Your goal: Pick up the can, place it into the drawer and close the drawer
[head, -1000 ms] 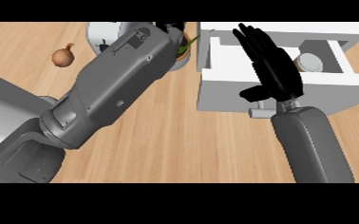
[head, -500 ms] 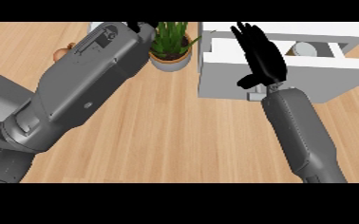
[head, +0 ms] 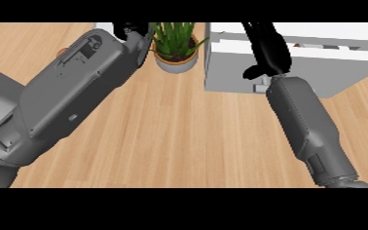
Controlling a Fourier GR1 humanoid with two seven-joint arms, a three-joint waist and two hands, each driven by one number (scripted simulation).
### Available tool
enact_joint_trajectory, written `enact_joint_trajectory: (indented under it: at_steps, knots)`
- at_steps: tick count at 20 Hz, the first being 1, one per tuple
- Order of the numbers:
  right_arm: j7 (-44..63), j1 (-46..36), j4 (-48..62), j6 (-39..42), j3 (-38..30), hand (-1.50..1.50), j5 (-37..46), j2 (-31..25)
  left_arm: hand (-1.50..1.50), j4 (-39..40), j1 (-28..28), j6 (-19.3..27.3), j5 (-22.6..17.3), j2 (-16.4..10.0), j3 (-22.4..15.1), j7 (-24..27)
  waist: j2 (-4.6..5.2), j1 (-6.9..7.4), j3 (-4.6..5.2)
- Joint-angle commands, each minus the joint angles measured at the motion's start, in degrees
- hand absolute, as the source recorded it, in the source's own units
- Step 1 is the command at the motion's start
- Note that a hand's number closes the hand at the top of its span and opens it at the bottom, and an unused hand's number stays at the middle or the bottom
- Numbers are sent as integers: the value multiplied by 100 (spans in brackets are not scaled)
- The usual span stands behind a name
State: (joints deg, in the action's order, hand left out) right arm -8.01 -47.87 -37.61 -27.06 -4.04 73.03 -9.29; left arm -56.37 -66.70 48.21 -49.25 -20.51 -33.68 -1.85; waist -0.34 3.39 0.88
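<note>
While only a sliver of the can is visible, my right hand [head: 267,48] lies straight-fingered and empty over the open drawer [head: 230,75], so closing seems outstanding; my left hand [head: 134,29] state: cannot tell.

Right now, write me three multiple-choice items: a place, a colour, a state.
1. The potted plant stands: A left of the drawer B inside it C on top of it
2. The drawer is: A black B white C red
3. The right hand is: A shut on a can B open, fingers straight C a fist
Key: 1 A, its pot stands on the counter beside the drawer's wall; 2 B, its walls show white; 3 B, its fingers show straight, holding nothing.
</note>
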Motion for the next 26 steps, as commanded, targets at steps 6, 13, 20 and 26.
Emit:
enact_joint_trajectory:
  at_steps: [6,13,20,26]
  knots:
    - [46,-764,1560,-982,-401,-150,111,-58,-150,-435,155,67,151,-253,118,-338,149,49,-98]
    - [398,-1616,2113,-1175,-575,-150,181,-107,-150,-755,195,56,292,-477,70,-548,191,238,-99]
    - [136,-1982,2398,-998,-729,-150,106,-650,-150,-1161,276,205,390,-520,16,-712,202,310,-105]
    - [-260,-2255,2650,-466,-954,-150,-170,-579,-150,-1385,398,163,379,-594,82,-799,224,376,-108]
